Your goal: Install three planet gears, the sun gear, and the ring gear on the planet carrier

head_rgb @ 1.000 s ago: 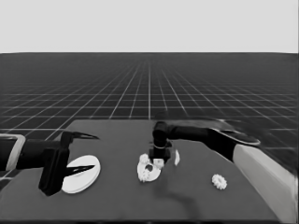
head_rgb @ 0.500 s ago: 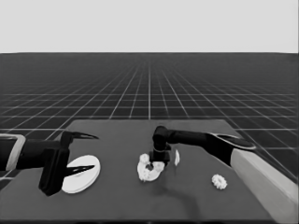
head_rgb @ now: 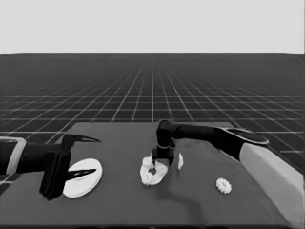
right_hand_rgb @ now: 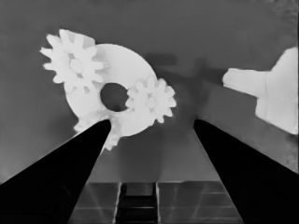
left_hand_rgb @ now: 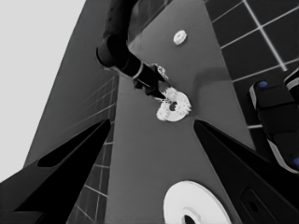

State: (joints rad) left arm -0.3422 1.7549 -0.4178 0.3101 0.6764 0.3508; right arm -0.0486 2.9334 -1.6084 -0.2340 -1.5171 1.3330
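The smaller round part (head_rgb: 151,174) lies at mid-table. In the right wrist view it (right_hand_rgb: 124,63) carries three gears: one (right_hand_rgb: 74,63) at its rim, one (right_hand_rgb: 150,100) beside the centre hole, and a third (right_hand_rgb: 108,135) partly hidden by a finger. My right gripper (head_rgb: 159,161) hovers just over this part, open (right_hand_rgb: 152,122), with nothing between its fingers. One more gear (head_rgb: 223,185) lies loose toward the right front. The larger round part (head_rgb: 85,179) rests at the left, under my waiting left gripper (head_rgb: 96,155), which is open and not holding it.
A thin white piece (head_rgb: 180,161) stands just right of the smaller round part, close to my right gripper's fingers (right_hand_rgb: 273,93). Dark machinery with blue lights (left_hand_rgb: 275,116) shows past the table's edge in the left wrist view.
The right arm's forearm has shifted a little while its gripper stays over the smaller round part. The left arm has not moved.
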